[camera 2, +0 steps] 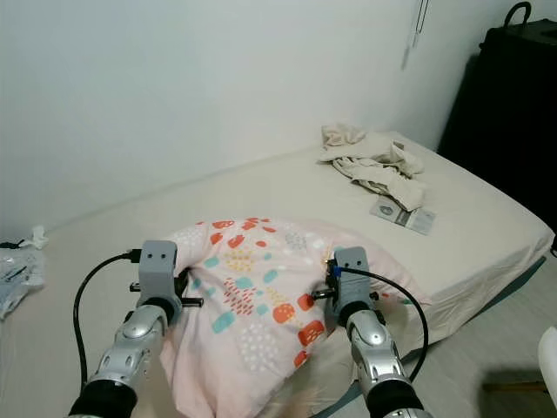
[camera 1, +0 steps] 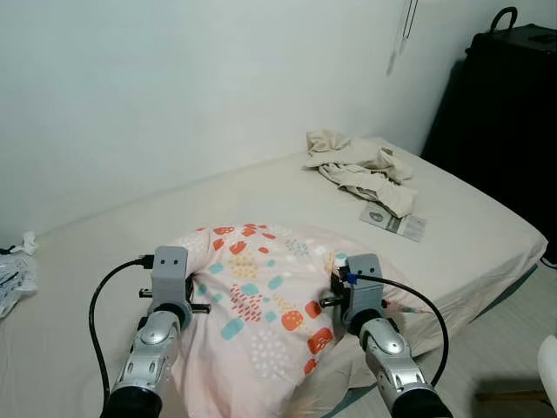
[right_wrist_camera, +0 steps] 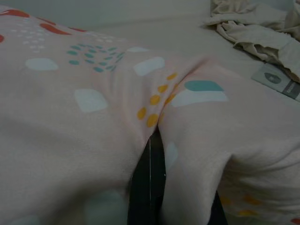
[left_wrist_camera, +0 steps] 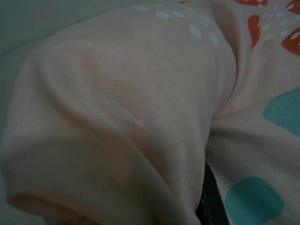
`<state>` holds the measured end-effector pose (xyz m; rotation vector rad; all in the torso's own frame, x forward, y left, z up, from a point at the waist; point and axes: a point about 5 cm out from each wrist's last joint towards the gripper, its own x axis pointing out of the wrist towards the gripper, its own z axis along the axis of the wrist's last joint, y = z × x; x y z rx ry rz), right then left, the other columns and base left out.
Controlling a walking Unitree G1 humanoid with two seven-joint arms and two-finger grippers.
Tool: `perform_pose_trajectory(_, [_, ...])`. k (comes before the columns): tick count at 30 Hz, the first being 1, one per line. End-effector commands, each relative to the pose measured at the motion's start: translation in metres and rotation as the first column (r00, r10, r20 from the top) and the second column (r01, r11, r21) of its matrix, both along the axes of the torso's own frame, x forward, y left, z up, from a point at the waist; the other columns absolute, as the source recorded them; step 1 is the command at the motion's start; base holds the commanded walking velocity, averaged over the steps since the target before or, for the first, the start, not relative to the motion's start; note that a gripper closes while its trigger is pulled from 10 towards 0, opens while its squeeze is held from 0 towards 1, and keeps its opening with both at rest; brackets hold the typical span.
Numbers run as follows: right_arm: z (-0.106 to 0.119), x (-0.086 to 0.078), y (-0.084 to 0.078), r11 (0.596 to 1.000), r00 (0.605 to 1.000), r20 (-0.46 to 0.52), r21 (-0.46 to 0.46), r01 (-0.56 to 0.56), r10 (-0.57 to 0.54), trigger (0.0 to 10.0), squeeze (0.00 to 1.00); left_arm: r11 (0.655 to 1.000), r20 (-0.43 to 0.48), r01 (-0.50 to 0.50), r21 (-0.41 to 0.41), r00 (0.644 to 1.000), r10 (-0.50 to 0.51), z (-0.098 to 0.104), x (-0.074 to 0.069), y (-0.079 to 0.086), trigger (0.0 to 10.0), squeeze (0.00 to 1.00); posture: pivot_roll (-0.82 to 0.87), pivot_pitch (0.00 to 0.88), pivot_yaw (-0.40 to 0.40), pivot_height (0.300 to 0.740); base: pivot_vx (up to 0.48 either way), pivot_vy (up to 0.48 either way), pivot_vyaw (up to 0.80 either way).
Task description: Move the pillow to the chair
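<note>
The pillow (camera 1: 261, 296) sat low in the middle of the frame, on the near edge of the bed (camera 1: 470, 209), with its long side running across from left to right. The left gripper (camera 1: 198, 300) pinched its left end and the right gripper (camera 1: 329, 300) pinched its right end, both clamped tight into the soft cloth. So the pillow lay right between the two arms, each just as near. No chair could be told for sure. Lifting would likely need both arms rising together.
</note>
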<state>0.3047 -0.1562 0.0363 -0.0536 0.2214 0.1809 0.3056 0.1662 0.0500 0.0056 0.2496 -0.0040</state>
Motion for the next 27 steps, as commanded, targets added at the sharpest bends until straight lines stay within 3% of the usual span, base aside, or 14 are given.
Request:
perform_pose_trajectory(1, [0.003, 0.004, 0.008, 1.0, 1.0, 0.006, 0.019, -0.025, 0.024, 10.0, 0.0, 1.0, 0.029, 0.014, -0.012, 0.999, -0.014, 0.006, 0.003, -0.004, 10.0, 0.0, -0.04, 0.012, -0.005, 0.74, 0.0, 0.0, 0.0])
perform_pose_trajectory(21, [0.002, 0.004, 0.016, 0.999, 1.0, -0.005, 0.027, -0.027, 0.028, 10.0, 0.0, 0.999, 0.015, -0.036, -0.04, 0.999, 0.036, 0.003, 0.003, 0.003, 10.0, 0.0, -0.03, 0.038, -0.002, 0.74, 0.0, 0.0, 0.0])
perform_pose_trajectory(24, [-0.003, 0.001, 0.009, 0.999, 0.999, -0.024, -0.015, -0.031, 0.031, 10.0, 0.0, 0.997, -0.013, -0.062, -0.04, 0.998, 0.061, -0.003, 0.001, 0.004, 10.0, 0.0, -0.02, 0.043, 0.005, 0.74, 0.0, 0.0, 0.0])
perform_pose_trajectory(27, [-0.003, 0.001, 0.005, 0.999, 0.999, -0.026, -0.026, -0.037, 0.036, 10.0, 0.0, 0.997, 0.01, -0.05, -0.063, 0.999, 0.051, 0.005, 0.004, 0.0, 10.0, 0.0, -0.01, 0.054, 0.0, 0.74, 0.0, 0.0, 0.0])
